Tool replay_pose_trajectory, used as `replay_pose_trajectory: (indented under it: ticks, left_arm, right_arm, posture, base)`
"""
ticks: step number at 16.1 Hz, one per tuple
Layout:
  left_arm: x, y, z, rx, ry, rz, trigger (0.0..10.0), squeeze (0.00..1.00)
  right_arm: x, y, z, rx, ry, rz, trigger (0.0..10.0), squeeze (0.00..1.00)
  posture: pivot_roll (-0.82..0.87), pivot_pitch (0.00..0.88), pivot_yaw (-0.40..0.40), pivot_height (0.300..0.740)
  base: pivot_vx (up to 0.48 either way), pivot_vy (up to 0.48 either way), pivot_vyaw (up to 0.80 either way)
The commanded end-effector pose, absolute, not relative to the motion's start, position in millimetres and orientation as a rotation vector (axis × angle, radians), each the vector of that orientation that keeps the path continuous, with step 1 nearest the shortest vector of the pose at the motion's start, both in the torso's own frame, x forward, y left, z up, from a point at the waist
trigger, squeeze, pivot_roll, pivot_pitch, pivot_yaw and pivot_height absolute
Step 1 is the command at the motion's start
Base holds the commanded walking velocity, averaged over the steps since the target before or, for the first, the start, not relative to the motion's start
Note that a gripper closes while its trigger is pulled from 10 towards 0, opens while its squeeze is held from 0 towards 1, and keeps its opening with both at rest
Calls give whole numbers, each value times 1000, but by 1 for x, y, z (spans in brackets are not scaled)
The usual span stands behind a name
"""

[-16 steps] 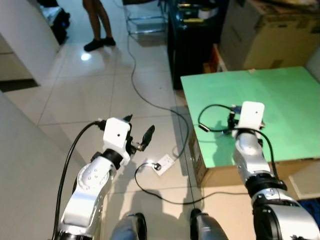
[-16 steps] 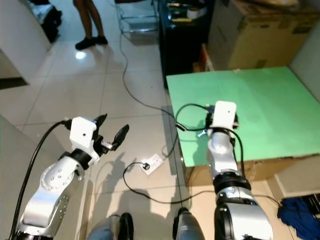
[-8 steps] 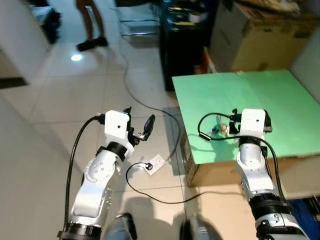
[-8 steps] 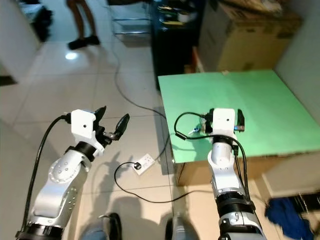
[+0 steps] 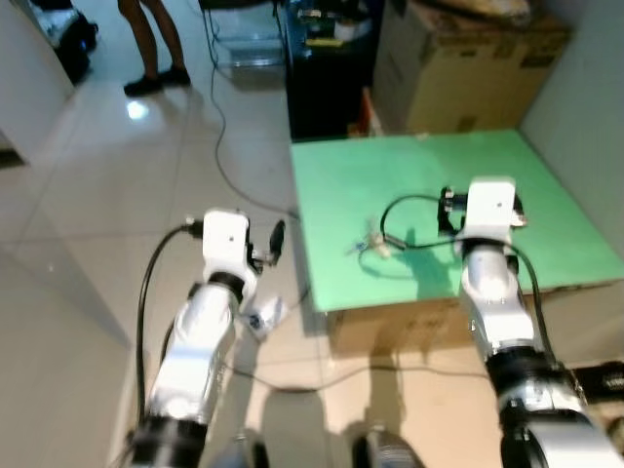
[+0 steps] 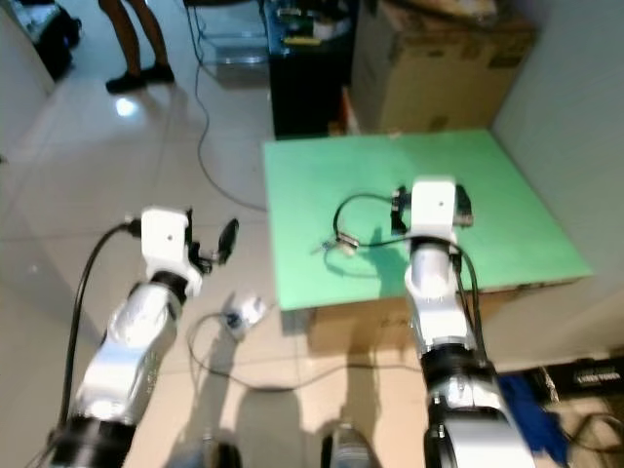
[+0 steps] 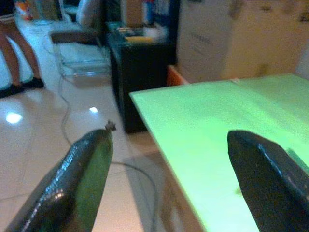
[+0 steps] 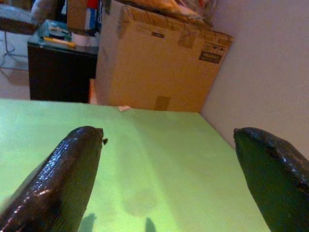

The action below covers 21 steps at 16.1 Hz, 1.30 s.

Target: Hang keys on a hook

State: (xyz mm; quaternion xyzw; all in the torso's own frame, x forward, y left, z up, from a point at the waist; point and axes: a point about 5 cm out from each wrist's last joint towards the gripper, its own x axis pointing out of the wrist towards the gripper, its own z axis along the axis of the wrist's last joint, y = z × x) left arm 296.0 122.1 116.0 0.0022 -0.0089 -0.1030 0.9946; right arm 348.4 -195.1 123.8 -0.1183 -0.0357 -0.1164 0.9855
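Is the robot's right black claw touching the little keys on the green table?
Apart. In the left eye view, the keys lie beside the right gripper, green table between them.

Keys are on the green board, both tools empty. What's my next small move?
Probably lower the right tool toward the keys: it hovers open above the green board, with the keys lying nearer the board's left edge.

The two head views look forward and steeply down from above both arms, sharing the green table top [image 5: 429, 205], the tiled floor [image 5: 107, 195] and a cardboard box [image 5: 458, 68]. The left wrist view looks low along its fingers [image 7: 72, 179] across the table edge toward a black cabinet [image 7: 140, 67]. The right wrist view skims close over the same table toward that box.
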Motion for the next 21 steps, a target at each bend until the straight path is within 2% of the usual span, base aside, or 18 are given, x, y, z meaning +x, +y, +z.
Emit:
replay_pose_trajectory:
  ticks: [1,4,7,13,21]
  left_arm:
    - [294,122,118,33,-38,-203,10000,0]
    - [293,122,119,37,-49,-209,10000,0]
    - [292,121,118,26,-43,-203,10000,0]
    - [287,114,119,61,-55,-278,10000,0]
    - [284,115,122,75,-68,-327,10000,0]
  right_arm:
    - [346,-196,114,-237,-18,-229,10000,0]
    - [343,-194,109,-226,-4,-230,10000,0]
    - [343,-193,105,-223,11,-223,10000,0]
    - [341,-194,98,-228,40,-257,10000,0]
    - [342,-184,91,-233,65,-228,10000,0]
  posture:
    - [-117,108,-15,740]
    - [-116,115,-15,740]
    - [-119,119,-12,740]
    - [-115,141,2,740]
    - [-105,139,6,740]
  base:
    - [0,0,769]
    - [0,-284,679]
    - [286,-381,671]
    - [311,-361,0]
    - [0,-54,0]
